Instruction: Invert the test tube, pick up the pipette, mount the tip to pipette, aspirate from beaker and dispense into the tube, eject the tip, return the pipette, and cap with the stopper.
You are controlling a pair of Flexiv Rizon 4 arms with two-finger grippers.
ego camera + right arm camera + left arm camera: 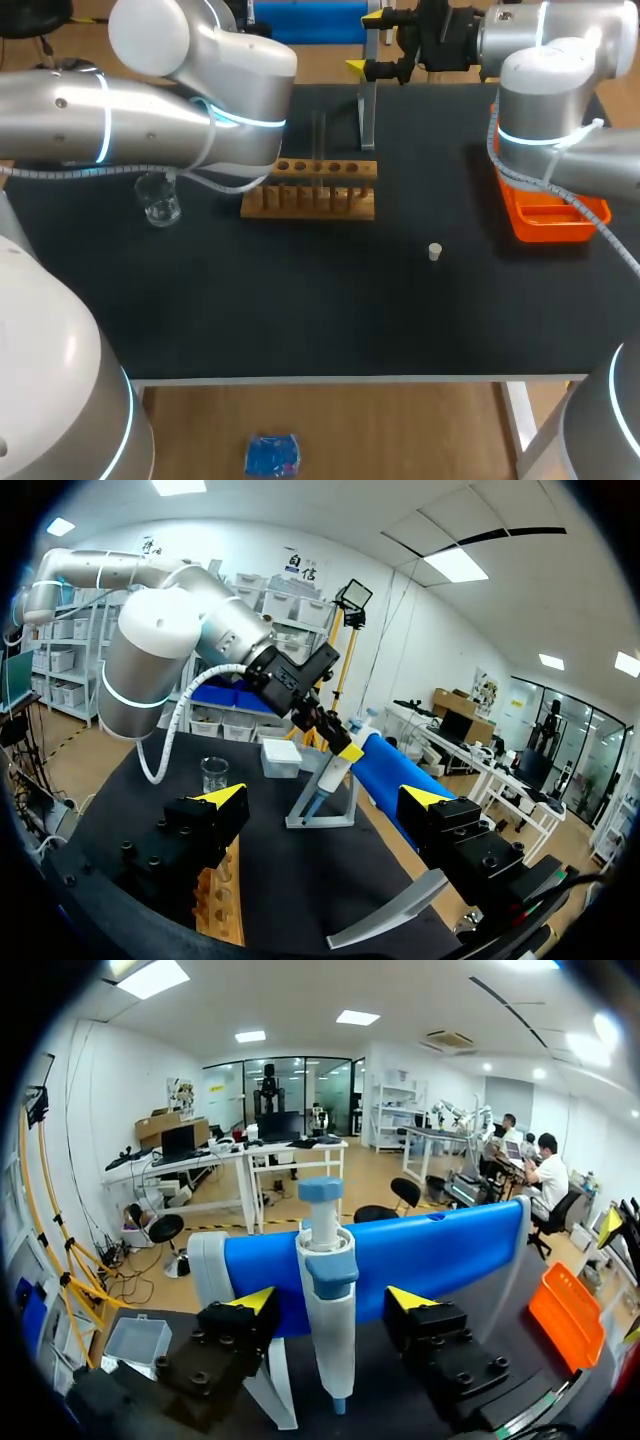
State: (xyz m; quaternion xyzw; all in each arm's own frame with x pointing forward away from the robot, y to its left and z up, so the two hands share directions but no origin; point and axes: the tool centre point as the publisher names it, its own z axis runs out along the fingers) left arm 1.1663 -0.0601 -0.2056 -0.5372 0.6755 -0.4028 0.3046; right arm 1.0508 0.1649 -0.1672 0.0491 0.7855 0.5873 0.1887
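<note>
White pipette [327, 1330] upright inside spread left gripper [332, 1300], touching neither side

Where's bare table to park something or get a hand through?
Biggest bare patch: black table mat in front of the wooden test tube rack, running to the near edge, between clear glass beaker and small white stopper. Smaller gap between stopper and orange plastic tray. Crowded at the far edge: open left tool straddles the blue-and-white pipette.
</note>
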